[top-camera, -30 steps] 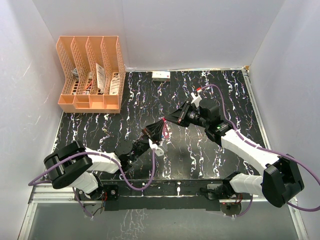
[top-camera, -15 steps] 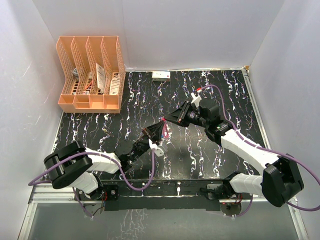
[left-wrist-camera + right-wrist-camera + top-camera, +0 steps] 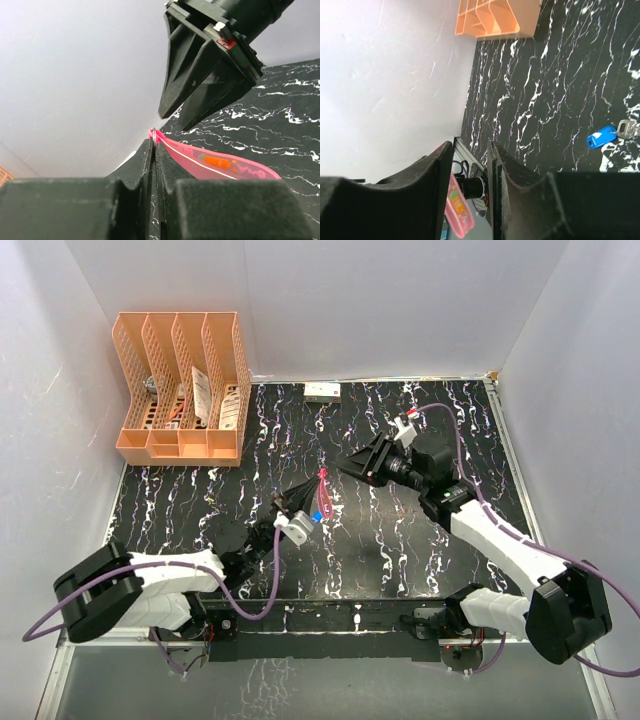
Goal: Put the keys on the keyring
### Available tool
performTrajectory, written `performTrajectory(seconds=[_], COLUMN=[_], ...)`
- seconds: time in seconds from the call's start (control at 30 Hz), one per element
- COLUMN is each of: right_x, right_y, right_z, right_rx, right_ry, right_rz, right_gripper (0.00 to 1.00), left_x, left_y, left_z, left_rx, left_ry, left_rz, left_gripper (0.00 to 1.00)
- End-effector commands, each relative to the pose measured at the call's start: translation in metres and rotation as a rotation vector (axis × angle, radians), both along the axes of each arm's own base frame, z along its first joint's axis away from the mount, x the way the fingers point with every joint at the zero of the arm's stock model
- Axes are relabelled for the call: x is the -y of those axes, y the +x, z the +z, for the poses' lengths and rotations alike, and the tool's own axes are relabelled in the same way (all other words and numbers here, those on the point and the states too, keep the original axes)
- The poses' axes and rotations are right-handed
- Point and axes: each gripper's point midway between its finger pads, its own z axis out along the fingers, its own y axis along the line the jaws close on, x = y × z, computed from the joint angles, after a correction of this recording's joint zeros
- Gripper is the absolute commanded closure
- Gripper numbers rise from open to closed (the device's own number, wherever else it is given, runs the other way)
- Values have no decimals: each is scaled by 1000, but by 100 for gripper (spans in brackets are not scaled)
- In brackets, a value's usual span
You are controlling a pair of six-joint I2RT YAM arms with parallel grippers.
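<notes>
My left gripper [image 3: 305, 496] is shut on the keyring [image 3: 153, 133]. The thin ring is pinched at the fingertips [image 3: 145, 150] and its red-pink strap [image 3: 215, 162] trails off to the right. From above, the strap [image 3: 323, 488] hangs just past the left gripper. My right gripper [image 3: 352, 466] sits a short way to the right of it, jaws apart and empty; its black fingers [image 3: 200, 75] loom above the strap. The keys appear to lie on the black table: a blue-headed key [image 3: 601, 136] with a silvery key [image 3: 627, 129] beside it. The blue key [image 3: 317, 515] shows below the strap.
An orange file organiser [image 3: 180, 385] with papers stands at the back left. A small white box [image 3: 322, 391] lies against the back wall. White walls close in the black marbled table [image 3: 430, 540] on three sides.
The right gripper has opened and drawn back slightly to the right. The left arm has moved up and slightly left, keeping the keyring. The blue key now shows.
</notes>
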Motion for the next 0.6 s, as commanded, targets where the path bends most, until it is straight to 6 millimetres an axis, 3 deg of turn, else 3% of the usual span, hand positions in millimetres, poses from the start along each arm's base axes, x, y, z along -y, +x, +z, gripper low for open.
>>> performTrajectory(seconds=[0.0,0.23,0.57], right_x=[17,22,25], right_y=[10,3,-6], right_z=[57,77,60], right_rx=[195,371,441], right_ry=[21,-65,-201], right_rz=[-52,-3,77], right_gripper=[67,62,49], left_x=[-3,-4,6], left_y=[-6,-4,20], left_z=[19,19,18], left_rx=[-83,-148,-244], left_ry=[-73,-49,-32], left_rz=[-32,-19,71], left_gripper=[100,100,100])
